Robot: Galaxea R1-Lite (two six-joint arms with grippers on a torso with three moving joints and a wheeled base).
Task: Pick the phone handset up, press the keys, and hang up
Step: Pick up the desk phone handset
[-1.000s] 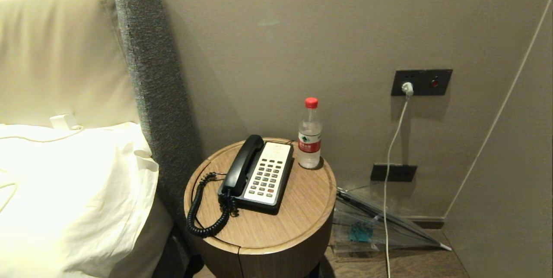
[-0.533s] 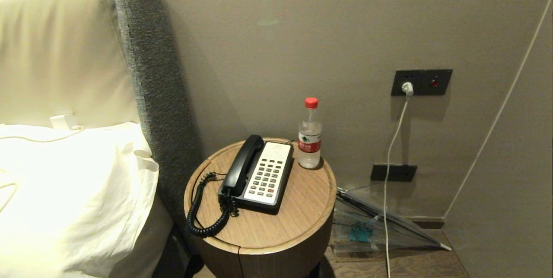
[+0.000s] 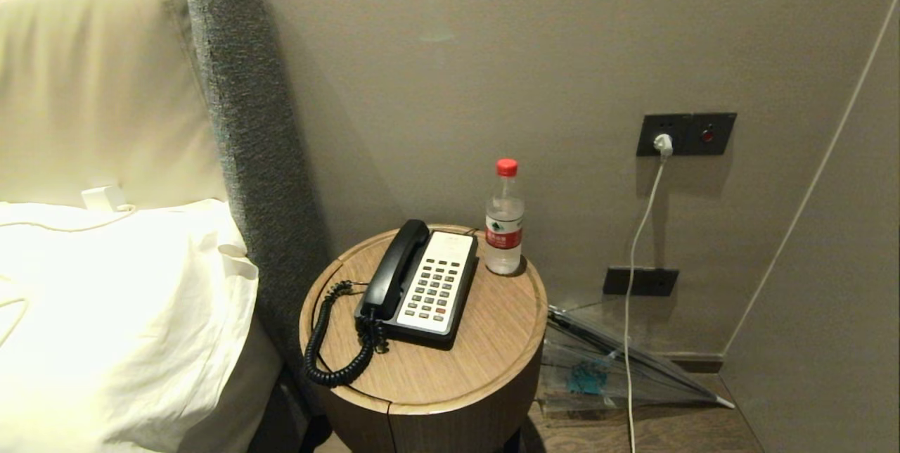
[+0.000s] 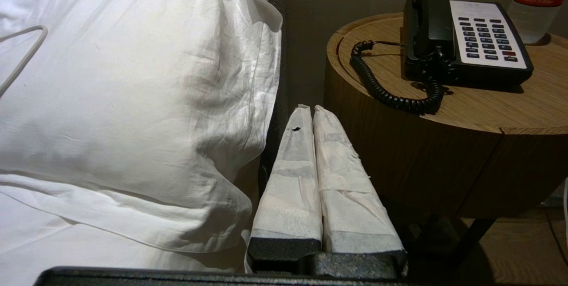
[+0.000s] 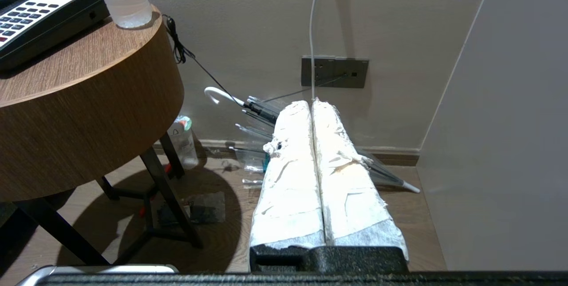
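Nothing had changed: phone handset point(image 3: 394, 266) stayed cradled near the counter's point(image 3: 492, 361) back edge, both tools point(image 4: 309, 110) point(image 5: 312, 105) pressed together below it; task unstarted.

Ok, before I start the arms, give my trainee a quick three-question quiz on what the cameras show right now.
1. True or false: the phone handset lies in its cradle on the phone base.
2. What stands on the round table just beyond the base, on its right side in the head view? A) a mug B) a water bottle C) a lamp
3. Fill in: the left gripper hangs low between the pillow and the table, the right gripper low beside the table toward the wall, and both have their fingers ____.

Key: 1 true; 2 B; 3 shut.
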